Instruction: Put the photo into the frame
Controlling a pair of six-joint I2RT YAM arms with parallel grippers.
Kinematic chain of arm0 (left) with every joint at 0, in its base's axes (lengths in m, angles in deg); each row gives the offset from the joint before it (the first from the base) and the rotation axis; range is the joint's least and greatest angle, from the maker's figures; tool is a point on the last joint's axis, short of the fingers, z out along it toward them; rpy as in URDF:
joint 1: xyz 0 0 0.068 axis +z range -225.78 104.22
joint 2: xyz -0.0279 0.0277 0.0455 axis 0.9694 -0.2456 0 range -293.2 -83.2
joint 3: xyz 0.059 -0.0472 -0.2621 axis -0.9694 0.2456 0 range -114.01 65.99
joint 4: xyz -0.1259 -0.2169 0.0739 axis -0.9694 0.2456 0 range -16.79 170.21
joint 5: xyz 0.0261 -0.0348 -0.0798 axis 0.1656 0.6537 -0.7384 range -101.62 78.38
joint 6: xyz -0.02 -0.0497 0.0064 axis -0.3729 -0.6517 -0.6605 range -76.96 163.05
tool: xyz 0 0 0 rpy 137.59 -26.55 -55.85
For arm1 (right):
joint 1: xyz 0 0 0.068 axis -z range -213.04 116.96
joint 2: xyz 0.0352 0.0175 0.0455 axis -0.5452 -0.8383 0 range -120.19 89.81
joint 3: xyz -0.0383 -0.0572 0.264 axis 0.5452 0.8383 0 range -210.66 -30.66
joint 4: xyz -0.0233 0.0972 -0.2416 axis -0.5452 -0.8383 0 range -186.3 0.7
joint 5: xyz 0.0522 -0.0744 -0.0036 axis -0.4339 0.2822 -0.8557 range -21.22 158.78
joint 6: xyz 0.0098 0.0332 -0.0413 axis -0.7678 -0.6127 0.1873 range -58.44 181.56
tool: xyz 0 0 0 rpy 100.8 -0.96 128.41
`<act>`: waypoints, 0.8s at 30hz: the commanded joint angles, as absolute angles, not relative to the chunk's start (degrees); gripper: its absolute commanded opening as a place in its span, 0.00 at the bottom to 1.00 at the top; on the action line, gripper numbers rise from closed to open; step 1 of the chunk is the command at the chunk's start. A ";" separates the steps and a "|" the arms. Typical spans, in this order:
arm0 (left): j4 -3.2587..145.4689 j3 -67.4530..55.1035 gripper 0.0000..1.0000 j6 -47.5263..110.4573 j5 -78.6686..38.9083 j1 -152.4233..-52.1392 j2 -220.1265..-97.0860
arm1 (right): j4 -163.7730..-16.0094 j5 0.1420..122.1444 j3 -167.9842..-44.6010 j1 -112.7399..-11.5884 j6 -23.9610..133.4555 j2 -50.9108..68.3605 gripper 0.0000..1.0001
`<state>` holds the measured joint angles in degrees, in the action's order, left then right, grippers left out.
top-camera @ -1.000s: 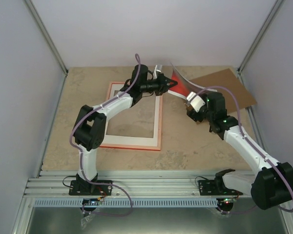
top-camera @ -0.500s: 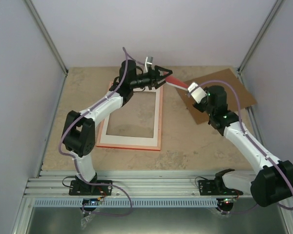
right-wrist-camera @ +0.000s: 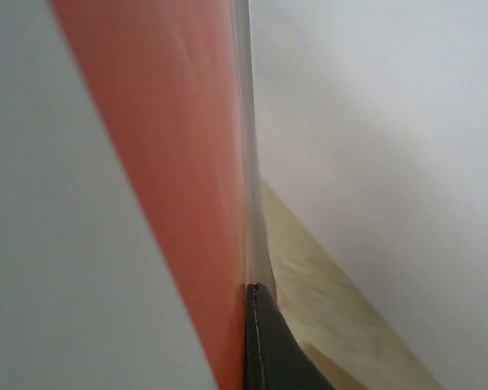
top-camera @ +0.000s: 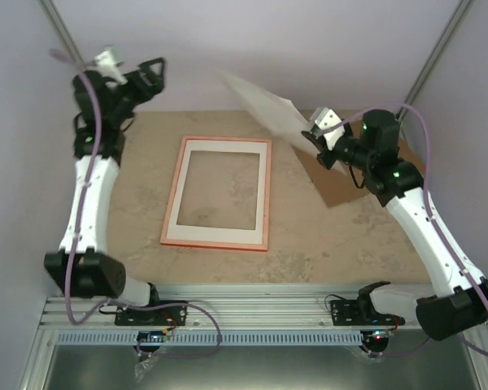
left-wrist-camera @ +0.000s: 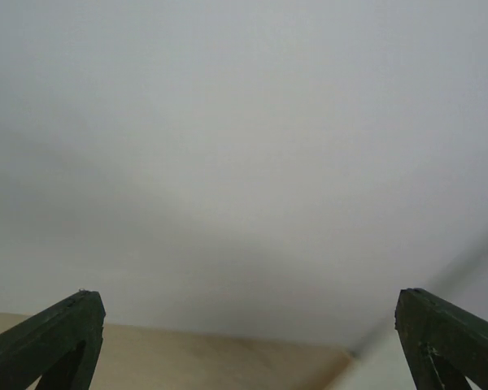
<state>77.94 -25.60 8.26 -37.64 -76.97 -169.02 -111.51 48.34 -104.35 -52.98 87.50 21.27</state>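
The photo (top-camera: 264, 104) hangs in the air over the table's far side, tilted, its plain white back towards the top camera. My right gripper (top-camera: 317, 138) is shut on its right edge. In the right wrist view the red-orange print side (right-wrist-camera: 187, 162) runs edge-on into the right gripper (right-wrist-camera: 249, 294), with one dark finger (right-wrist-camera: 270, 345) pressed flat against it. The frame (top-camera: 265, 195) lies flat on the table, pale orange-pink side up, with bare table showing through its opening. My left gripper (top-camera: 150, 71) is raised at the far left, open and holding nothing; its wrist view (left-wrist-camera: 248, 309) shows mostly wall, with a strip of table along the bottom.
A brown cardboard backing board (top-camera: 346, 188) lies on the table under the right arm, right of the frame. Grey walls (top-camera: 32, 162) close in the table on the left, back and right. The left arm stands tall along the left wall.
The left gripper opened, let go of the photo and swung up and away to the far left. The right gripper shut on the photo and lifted it, white back now upward.
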 commanded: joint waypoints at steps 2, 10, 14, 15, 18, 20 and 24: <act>90.12 -16.56 1.00 19.06 -12.42 -67.25 -155.64 | -114.01 28.62 -111.07 -57.84 74.83 14.36 0.01; 94.10 -2.92 0.99 20.36 -7.88 -59.31 -140.21 | -108.68 19.43 -121.29 -71.42 58.38 2.03 0.01; 96.21 -3.89 0.99 18.79 -8.55 -55.94 -138.21 | -100.68 13.16 -123.20 -71.51 45.00 -4.27 0.01; 96.17 -4.16 0.99 18.40 -8.70 -55.55 -138.24 | -99.28 12.28 -123.21 -71.34 42.51 -5.79 0.01; 95.97 -5.01 0.99 16.52 -9.90 -54.31 -139.33 | -95.02 11.56 -120.72 -69.15 34.64 -10.69 0.01; 95.74 -5.62 0.99 15.96 -10.85 -53.69 -140.77 | -89.99 11.22 -117.04 -66.80 28.56 -14.13 0.01; 95.51 -6.10 1.00 16.25 -11.62 -53.57 -143.62 | -86.57 11.98 -115.10 -64.29 24.25 -21.97 0.01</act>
